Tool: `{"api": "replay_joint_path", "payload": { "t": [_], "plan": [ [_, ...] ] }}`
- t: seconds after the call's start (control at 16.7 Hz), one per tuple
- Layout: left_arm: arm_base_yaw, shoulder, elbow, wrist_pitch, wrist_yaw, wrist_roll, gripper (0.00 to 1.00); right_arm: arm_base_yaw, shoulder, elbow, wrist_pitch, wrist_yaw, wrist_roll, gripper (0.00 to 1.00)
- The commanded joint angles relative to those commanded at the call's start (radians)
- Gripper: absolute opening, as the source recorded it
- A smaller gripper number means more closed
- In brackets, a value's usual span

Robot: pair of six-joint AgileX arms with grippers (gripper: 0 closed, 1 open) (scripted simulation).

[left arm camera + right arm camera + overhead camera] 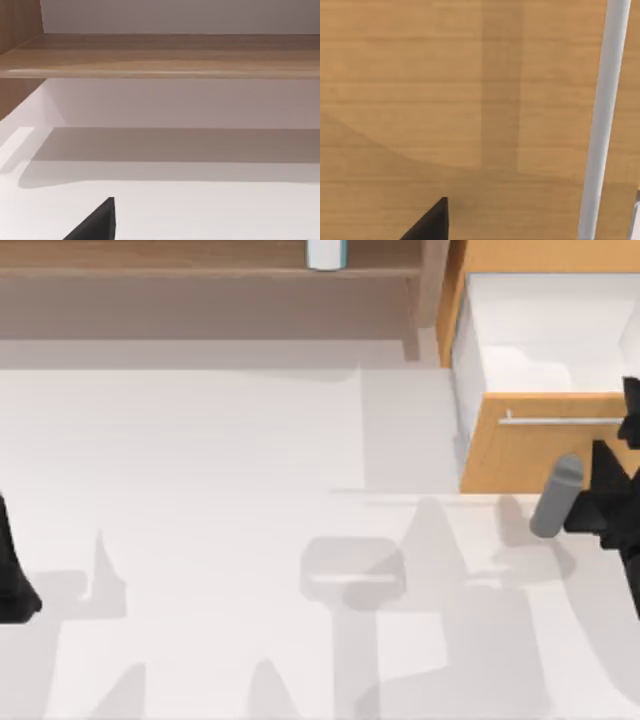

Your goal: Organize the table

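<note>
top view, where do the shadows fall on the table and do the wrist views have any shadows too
Top view: soft grey arm shadows spread over the table toward the lower middle and right, plus a band under the shelf. Left wrist view: a wide shadow band lies on the table below the shelf board. Right wrist view: a slanted shadow crosses the drawer front beside the handle.

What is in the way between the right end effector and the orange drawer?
Nothing visible. The right end effector sits at the table's right side, facing the drawer front and silver handle, nothing between. A gray cylinder is beside it. The left end effector is parked left.
</note>
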State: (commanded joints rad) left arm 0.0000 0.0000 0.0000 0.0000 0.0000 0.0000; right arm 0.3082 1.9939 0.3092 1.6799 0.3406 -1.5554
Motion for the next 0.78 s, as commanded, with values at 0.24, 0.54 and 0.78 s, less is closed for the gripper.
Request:
{"api": "replay_joint_path", "payload": {
  "t": [0.24, 0.54, 0.78],
  "plan": [
    [0.0, 0.0, 0.0, 0.0, 0.0, 0.0, 1.0, 0.0, 0.0, 0.0, 0.0, 0.0, 0.0, 0.47],
    [0.0, 0.0, 0.0, 0.0, 0.0, 0.0, 1.0, 0.0, 0.0, 0.0, 0.0, 0.0, 0.0, 0.1],
    [0.0, 0.0, 0.0, 0.0, 0.0, 0.0, 1.0, 0.0, 0.0, 0.0, 0.0, 0.0, 0.0, 0.0]
  ]
}}
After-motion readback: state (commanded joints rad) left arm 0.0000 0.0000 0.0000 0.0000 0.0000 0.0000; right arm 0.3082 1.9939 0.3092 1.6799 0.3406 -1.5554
